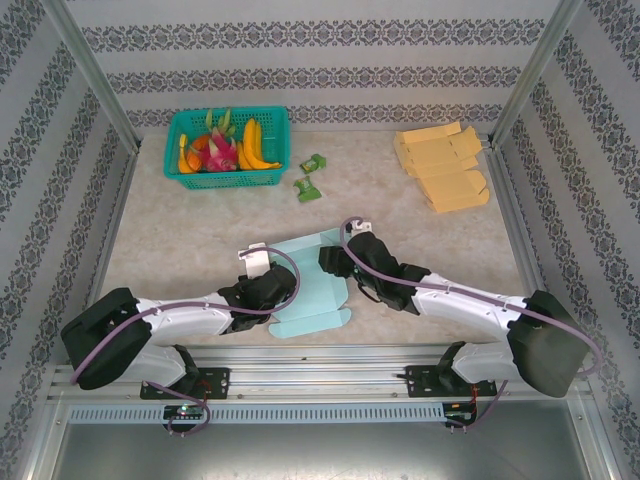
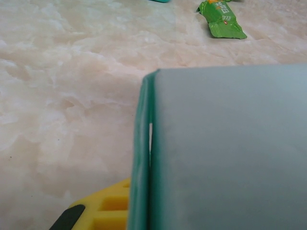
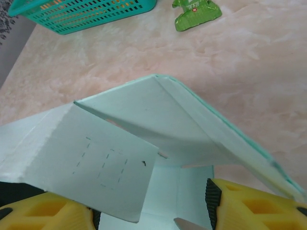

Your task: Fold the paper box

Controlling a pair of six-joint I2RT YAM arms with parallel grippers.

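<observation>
The pale teal paper box (image 1: 312,290) lies half unfolded at the table's near middle, between both arms. My left gripper (image 1: 272,287) is at its left edge, shut on a doubled wall of the box (image 2: 230,143); one yellow finger (image 2: 103,211) shows beside the wall, the other is hidden behind it. My right gripper (image 1: 335,262) reaches into the box's right side and stands open. In the right wrist view a loose flap (image 3: 96,163) leans by the left finger (image 3: 43,211), the right finger (image 3: 249,206) is apart from it, and a raised panel (image 3: 192,120) slopes above.
A teal basket (image 1: 180,172) of fruit stands at the back left, with its corner (image 3: 86,12) in the right wrist view. Two green packets (image 1: 313,162) (image 1: 306,188) lie beside it. Flat yellow-orange boxes (image 1: 445,165) are stacked at the back right.
</observation>
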